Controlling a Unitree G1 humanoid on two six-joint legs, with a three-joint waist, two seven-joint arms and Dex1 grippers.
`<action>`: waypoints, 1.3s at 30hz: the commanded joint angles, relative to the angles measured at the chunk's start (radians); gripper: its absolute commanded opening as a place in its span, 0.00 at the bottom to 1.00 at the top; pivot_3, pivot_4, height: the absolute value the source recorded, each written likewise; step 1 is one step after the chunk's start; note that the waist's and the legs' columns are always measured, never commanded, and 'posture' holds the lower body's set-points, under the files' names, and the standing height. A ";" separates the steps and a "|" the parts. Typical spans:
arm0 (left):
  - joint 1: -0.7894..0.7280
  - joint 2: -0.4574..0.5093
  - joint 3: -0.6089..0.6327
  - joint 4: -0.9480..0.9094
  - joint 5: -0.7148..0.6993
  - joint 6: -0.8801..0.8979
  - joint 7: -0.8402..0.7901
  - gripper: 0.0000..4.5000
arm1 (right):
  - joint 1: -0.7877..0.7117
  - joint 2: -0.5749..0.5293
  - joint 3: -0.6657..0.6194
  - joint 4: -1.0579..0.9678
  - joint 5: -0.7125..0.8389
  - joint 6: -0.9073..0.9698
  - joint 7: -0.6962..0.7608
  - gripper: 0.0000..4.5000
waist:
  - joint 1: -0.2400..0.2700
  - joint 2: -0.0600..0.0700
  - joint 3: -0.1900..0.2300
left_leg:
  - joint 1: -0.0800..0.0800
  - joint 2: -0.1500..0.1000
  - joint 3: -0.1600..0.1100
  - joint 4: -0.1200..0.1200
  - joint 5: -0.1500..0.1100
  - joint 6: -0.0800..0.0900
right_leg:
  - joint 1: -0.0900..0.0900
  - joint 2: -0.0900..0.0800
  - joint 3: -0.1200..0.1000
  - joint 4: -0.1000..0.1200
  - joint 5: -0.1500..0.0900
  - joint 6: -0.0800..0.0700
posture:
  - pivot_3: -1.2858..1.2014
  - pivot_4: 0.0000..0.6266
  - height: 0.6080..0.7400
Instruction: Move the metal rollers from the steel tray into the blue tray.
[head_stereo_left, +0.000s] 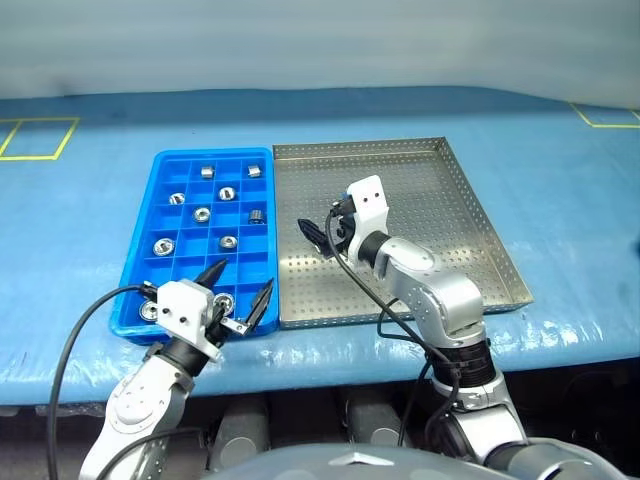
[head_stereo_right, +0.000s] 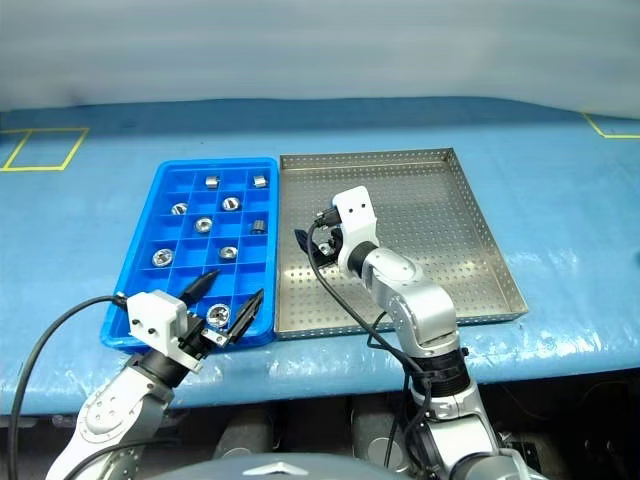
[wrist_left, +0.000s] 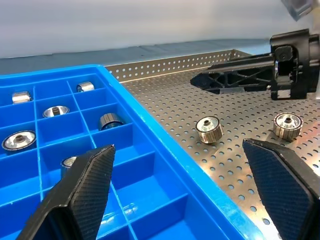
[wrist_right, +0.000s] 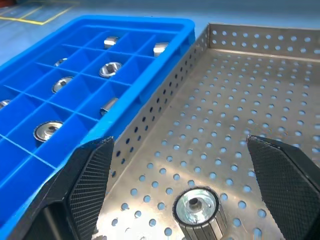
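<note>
head pair: high, downward | wrists: low, close, likely sharing steel tray (wrist_left: 165, 75)

Even, bright overhead light; soft shadows. Mild glare on steel tray (head_stereo_left: 470, 215). Wrist views sharp, near fingers (wrist_left: 82, 187) perhaps slightly soft.

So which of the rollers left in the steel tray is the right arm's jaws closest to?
The roller standing upright between the open right gripper jaws. The other roller in the steel tray sits off to one side.
</note>
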 joint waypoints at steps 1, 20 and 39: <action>0.002 0.000 -0.004 -0.019 0.006 -0.008 0.009 1.00 | 0.011 0.034 0.019 0.052 -0.021 -0.046 -0.022 0.99 | -0.001 0.000 0.000 | 0.000 0.000 0.000 0.000 0.000 0.000 | 0.000 0.000 0.000 0.000 0.000 0.000 | 0.55 0.24 1.00; 0.038 -0.008 -0.015 -0.039 0.015 -0.020 0.040 1.00 | 0.034 0.071 0.041 0.261 -0.114 -0.166 -0.045 0.56 | 0.004 0.000 0.000 | 0.008 0.000 0.000 0.000 0.000 0.000 | 0.008 0.000 0.000 -0.001 0.000 0.000 | 0.57 0.24 1.00; 0.228 -0.110 -0.011 -0.110 0.121 -0.142 0.175 1.00 | -0.230 0.160 0.134 0.212 -0.085 -0.164 0.105 0.42 | 0.078 0.000 0.001 | 0.009 0.000 -0.001 -0.008 0.000 0.000 | 0.006 0.000 -0.001 -0.004 -0.003 -0.004 | 0.66 0.24 1.00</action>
